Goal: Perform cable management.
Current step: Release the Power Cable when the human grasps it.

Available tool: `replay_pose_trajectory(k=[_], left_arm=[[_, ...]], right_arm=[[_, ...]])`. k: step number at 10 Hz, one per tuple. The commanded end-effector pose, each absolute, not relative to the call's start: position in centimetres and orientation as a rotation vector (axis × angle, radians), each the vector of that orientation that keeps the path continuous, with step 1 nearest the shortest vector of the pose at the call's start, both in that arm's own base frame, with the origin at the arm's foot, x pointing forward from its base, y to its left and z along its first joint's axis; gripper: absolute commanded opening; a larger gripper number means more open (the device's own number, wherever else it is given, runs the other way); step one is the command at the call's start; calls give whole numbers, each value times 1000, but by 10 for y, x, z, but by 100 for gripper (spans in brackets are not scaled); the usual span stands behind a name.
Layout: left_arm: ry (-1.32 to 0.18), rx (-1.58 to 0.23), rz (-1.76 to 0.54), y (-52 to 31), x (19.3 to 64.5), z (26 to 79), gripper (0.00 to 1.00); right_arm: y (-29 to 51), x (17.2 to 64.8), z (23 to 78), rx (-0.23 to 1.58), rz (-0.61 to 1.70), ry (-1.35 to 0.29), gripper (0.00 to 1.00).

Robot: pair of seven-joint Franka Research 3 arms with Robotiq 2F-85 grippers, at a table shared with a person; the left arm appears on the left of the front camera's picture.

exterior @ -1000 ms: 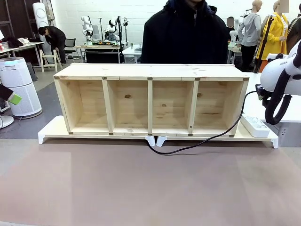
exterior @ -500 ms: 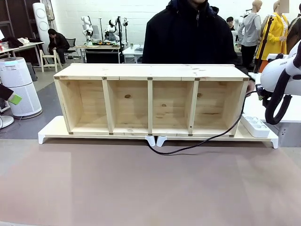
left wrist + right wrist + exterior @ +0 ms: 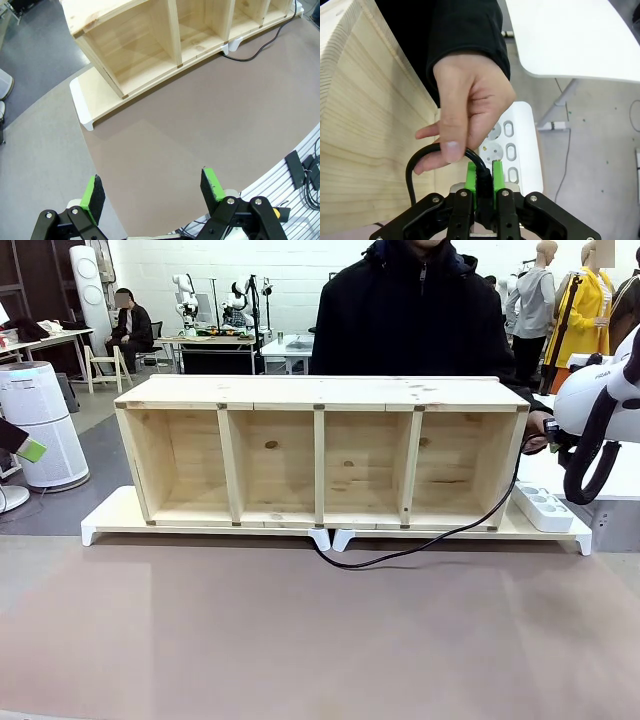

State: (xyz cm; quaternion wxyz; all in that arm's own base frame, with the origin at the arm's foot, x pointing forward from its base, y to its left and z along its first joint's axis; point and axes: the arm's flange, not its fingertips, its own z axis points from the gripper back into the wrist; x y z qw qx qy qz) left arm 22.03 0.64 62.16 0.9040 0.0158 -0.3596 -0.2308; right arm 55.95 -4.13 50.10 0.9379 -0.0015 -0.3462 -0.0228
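My right gripper (image 3: 484, 186) is clamped on the plug end of the cable (image 3: 481, 181), just beside the wooden shelf's (image 3: 320, 452) right end, above the white power strip (image 3: 515, 150). A person's hand (image 3: 465, 107) pinches the cable where it loops out of my fingers. The cable droops down to the table past the shelf front. My left gripper (image 3: 152, 192) hovers open over bare tabletop.

White robot arm (image 3: 590, 400), black ribbed hose; person (image 3: 410, 310) in black jacket.
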Motion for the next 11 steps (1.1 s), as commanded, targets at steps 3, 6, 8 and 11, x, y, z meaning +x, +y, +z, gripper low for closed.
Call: replay_pose_trajectory(k=[3,6,8,11], left_arm=[[-753,36,-474,7,223,622,100],[-753,36,-474,7,223,622,100],[-753,36,-474,7,223,622,100],[-753,36,-474,7,223,622,100]], right_arm=[[-41,556,501,-5,-55,-717,16],[-41,559,501,-3,-46,-708,35],[-42,559,500,8,-27,-715,55],[-43,558,500,16,-13,-721,76]])
